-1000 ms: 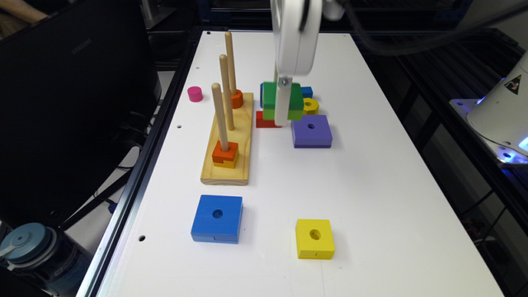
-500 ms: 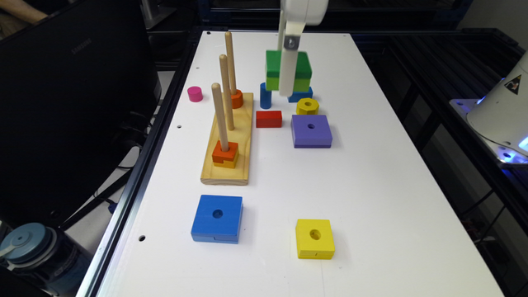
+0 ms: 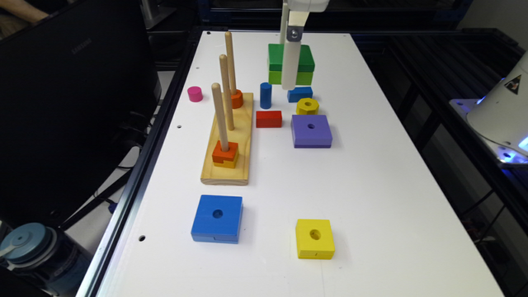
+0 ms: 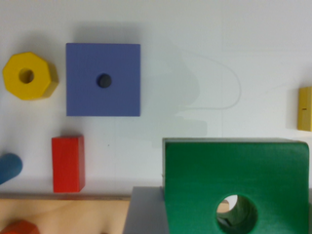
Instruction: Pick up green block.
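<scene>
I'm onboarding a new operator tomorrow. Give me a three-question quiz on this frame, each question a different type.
1. True or false: the green block is resting on the table.
2. Which piece lies nearest the purple square block? A) pink cylinder B) yellow octagon C) blue square block
3. How many pegs stand on the wooden base?

Key: 1. False, the gripper holds it in the air. 2. B. 3. Three.
</scene>
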`<state>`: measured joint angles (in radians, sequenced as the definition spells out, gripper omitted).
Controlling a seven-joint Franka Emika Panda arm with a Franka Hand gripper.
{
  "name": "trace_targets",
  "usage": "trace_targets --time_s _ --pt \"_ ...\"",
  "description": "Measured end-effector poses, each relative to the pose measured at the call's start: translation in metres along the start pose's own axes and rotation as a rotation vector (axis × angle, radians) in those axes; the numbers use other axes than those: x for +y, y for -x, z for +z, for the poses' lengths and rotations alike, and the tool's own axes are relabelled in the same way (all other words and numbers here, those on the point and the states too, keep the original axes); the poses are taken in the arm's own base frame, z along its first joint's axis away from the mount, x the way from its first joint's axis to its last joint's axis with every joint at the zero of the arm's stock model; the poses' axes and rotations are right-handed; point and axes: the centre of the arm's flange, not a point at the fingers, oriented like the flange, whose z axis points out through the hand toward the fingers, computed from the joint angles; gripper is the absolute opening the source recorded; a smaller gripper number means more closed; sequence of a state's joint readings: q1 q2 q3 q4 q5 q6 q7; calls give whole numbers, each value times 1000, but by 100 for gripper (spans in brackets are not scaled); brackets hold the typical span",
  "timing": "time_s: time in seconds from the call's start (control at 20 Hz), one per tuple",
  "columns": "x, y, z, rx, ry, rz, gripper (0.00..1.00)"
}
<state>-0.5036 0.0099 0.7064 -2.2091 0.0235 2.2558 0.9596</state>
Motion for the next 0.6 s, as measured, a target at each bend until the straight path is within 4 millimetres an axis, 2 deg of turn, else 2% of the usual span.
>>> trace_targets --time_s 0.6 --pt "0 0 0 -4 -3 3 0"
